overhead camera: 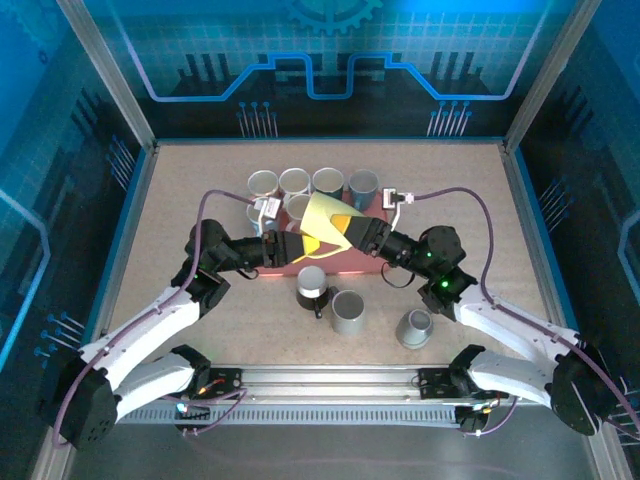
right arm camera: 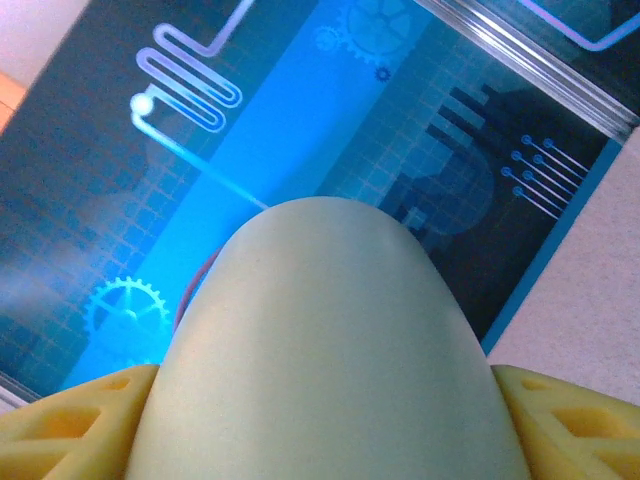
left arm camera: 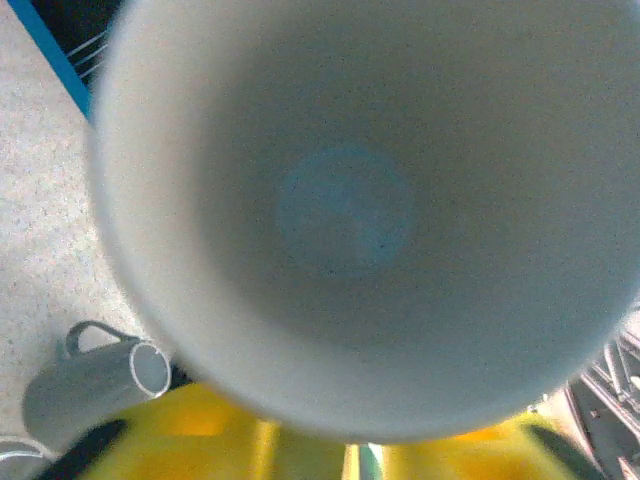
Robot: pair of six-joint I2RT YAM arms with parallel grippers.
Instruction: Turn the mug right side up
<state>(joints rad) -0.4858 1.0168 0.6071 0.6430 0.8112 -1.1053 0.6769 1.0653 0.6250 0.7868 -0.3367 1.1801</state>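
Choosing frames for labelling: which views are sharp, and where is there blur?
Left wrist: the inside of the mug is badly out of focus, very close to the lens; the gray mug lying lower left is sharper. Right wrist: the mug is soft, the blue backdrop crisper. Top external: sharp and evenly lit.

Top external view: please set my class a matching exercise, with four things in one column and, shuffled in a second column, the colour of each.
Things:
1. raised mug
2. tray
3. cable
4. table

Colours:
a. purple
b. pale yellow-green
c. speckled beige
d. pink

Pairs: 1-b, 2-d, 3-a, 4-c
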